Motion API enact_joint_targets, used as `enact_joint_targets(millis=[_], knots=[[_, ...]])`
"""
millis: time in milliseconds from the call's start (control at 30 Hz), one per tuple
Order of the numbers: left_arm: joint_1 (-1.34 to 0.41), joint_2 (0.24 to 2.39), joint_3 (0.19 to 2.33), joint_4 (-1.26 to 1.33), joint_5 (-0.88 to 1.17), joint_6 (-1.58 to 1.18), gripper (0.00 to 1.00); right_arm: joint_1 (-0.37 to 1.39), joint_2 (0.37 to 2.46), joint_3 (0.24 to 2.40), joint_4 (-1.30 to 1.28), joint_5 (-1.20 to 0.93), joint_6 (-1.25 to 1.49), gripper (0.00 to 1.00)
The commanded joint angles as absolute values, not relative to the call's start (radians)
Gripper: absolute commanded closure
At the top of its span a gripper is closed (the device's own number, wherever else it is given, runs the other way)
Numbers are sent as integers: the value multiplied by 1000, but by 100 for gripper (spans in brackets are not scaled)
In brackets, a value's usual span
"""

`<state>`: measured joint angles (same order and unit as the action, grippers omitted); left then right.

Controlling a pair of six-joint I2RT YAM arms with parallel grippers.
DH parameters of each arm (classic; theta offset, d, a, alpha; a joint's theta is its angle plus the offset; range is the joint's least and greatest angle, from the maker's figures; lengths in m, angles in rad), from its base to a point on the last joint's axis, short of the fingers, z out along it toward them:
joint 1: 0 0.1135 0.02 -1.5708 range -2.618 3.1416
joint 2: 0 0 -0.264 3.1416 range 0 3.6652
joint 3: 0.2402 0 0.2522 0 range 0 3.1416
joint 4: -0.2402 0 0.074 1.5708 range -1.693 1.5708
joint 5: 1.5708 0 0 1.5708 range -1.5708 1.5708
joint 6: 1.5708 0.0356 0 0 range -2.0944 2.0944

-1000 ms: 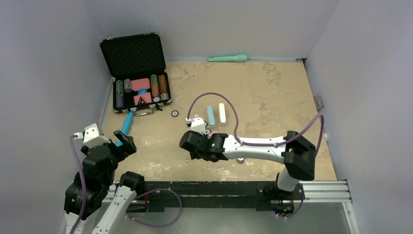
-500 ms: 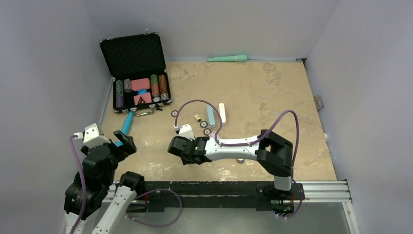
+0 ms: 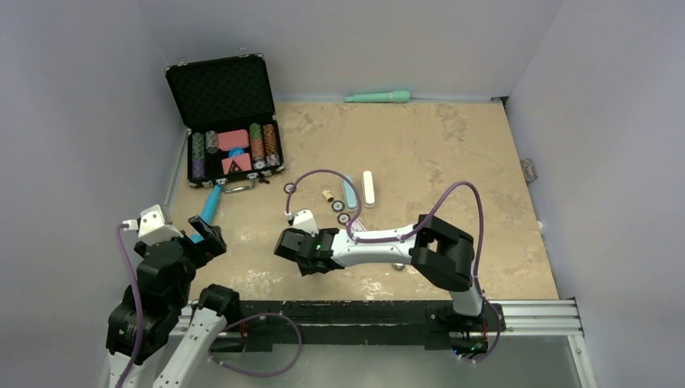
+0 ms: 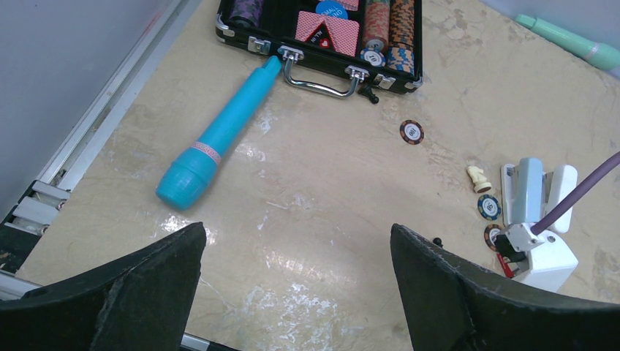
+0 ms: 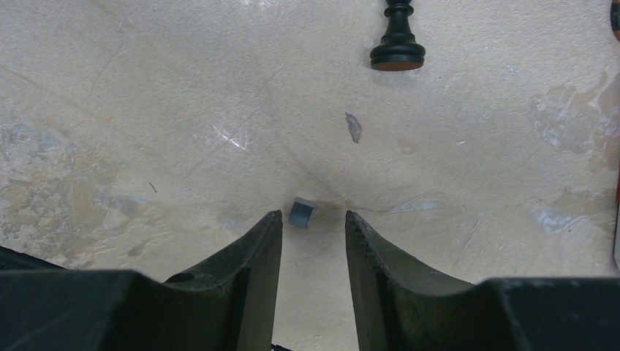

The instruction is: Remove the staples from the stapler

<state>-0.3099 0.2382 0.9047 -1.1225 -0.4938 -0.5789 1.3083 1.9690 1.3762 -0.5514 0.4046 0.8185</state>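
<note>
Grey metal – a short block that I take to be staples point(image 5: 300, 212) – lies on the bare surface right at the mouth of my right tool point(image 5: 313, 216), close to the left fingertip but, as far as my wrist view shows, not pinched by either one. The jaws stand partly spread with a clear gap between them. A second ago this arm was in front of the stapler point(image 4: 528, 191). Since then it has swung toward the near left and dropped low over open surface, and the jaws have drawn in only a touch. The stapler now sits well apart from my tool, folded out flat, its blue half and white half side by side among a few poker chips point(image 4: 488, 206). A black chess piece lies on its side farther out ahead of my fingers. My left tool point(image 4: 296, 245) has not stirred – spread wide and holding nothing, parked at the near left corner by the turquoise cylinder point(image 4: 219, 137). I read the shift this way: the staples are out of the stapler and off to one side, so the unloading looks nearly done. I can't see from here whether any staples remain in the blue channel, so I would check that before calling it finished.
</note>
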Motion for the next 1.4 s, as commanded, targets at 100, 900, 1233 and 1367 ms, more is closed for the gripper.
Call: enact_joint_targets(millis=[100,900,1233,1367], knots=[[-307,238,902,-1090,-495,-549,0,1312,1986,1420,-524,408,822,61],[-307,238,901,-1092,-498,-551,0,1313,2023,1454,-544,424,813,70],[-307,237,902,-1091,-499,-552,0,1313,2027,1448,-543,430,817,76],[-307,236,901,-1092,-498,-552,0,1313,2042,1453,-550,432,815,77]])
